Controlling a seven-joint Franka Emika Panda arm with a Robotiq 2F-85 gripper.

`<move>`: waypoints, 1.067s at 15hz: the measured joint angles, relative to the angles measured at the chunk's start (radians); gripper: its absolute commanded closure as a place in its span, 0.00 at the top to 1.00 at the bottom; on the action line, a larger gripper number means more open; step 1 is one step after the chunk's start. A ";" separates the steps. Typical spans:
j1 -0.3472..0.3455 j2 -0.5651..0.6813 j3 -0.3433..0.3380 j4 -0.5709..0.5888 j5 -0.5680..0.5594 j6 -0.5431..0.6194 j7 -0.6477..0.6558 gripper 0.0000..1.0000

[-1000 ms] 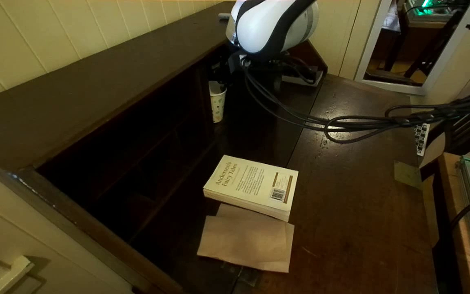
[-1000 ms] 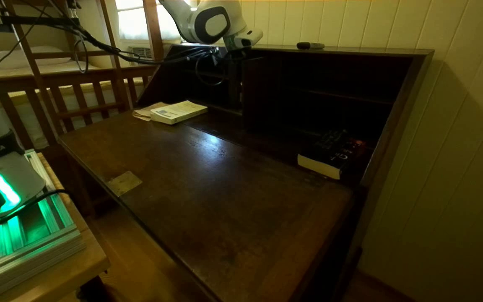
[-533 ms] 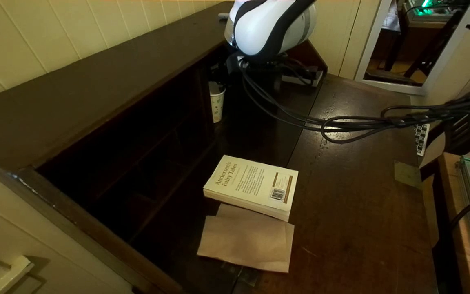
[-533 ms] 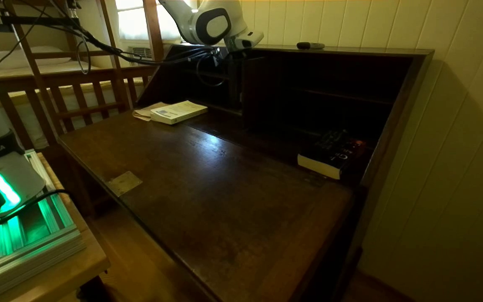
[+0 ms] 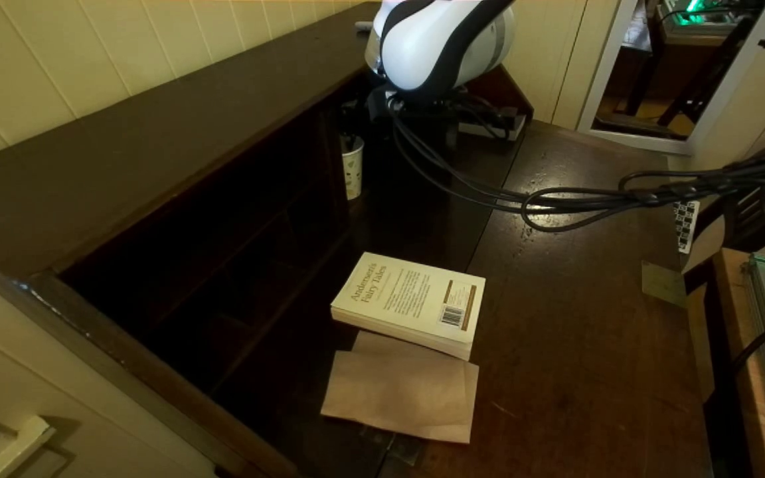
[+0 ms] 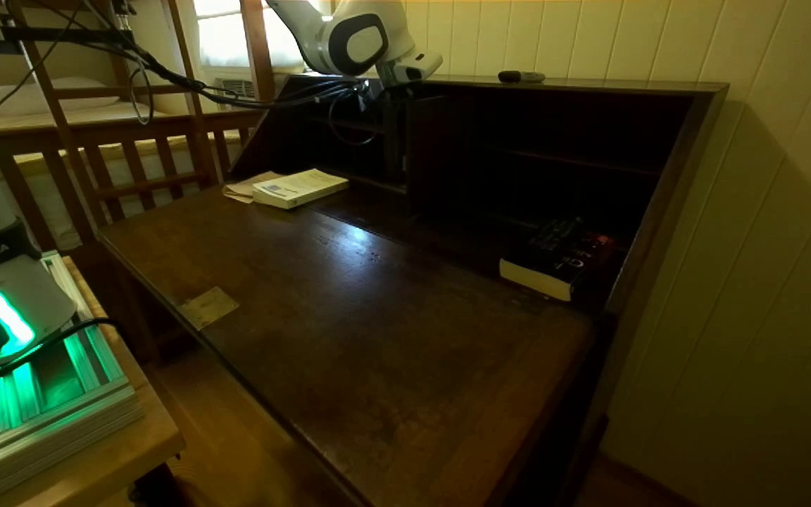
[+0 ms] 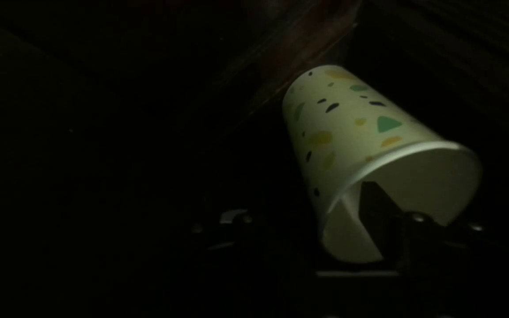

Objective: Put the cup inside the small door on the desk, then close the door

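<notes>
The white speckled cup (image 7: 351, 115) stands upright at a cubby of the dark desk (image 5: 555, 318), its left side hidden by a divider in an exterior view. My gripper (image 7: 332, 201) reaches down over its rim from above. One finger is inside the cup; the other, mostly lost in the dark, lies outside the wall. Between finger and wall a gap shows, so the jaws stand apart. The small door (image 6: 425, 155), a dark panel, juts out from the cubbies in an exterior view and hides nearly all of the cup there. How deep the cup sits in the cubby I cannot tell.
A white book (image 5: 409, 305) lies on the desk, with brown paper (image 5: 399, 392) beside it. Near the desk's far end is a thick black book (image 6: 553, 260). A small dark object (image 6: 520, 76) rests on the top ledge. The arm's cables (image 5: 555, 202) hang over the desktop.
The fingers have spread and let go of the cup. Its rim looks rounder and narrower in an exterior view. Early on, the arm shifted slightly; since then it has hardly moved.
</notes>
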 measured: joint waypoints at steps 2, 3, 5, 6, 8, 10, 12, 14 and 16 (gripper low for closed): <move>0.000 0.000 0.001 0.000 0.002 0.001 0.000 0.99; 0.000 -0.001 0.001 -0.001 0.002 0.002 0.000 1.00; -0.002 -0.005 0.007 -0.006 0.004 0.007 0.000 1.00; -0.003 -0.006 0.011 -0.009 0.005 0.011 -0.001 1.00; -0.005 -0.007 0.021 -0.012 0.007 0.020 -0.002 1.00; -0.007 -0.007 0.027 -0.013 0.010 0.022 -0.003 1.00; -0.009 -0.007 0.029 -0.014 0.011 0.024 -0.003 1.00; -0.011 -0.007 0.031 -0.015 0.012 0.027 -0.003 1.00; -0.010 -0.009 0.030 -0.018 0.012 0.026 0.000 1.00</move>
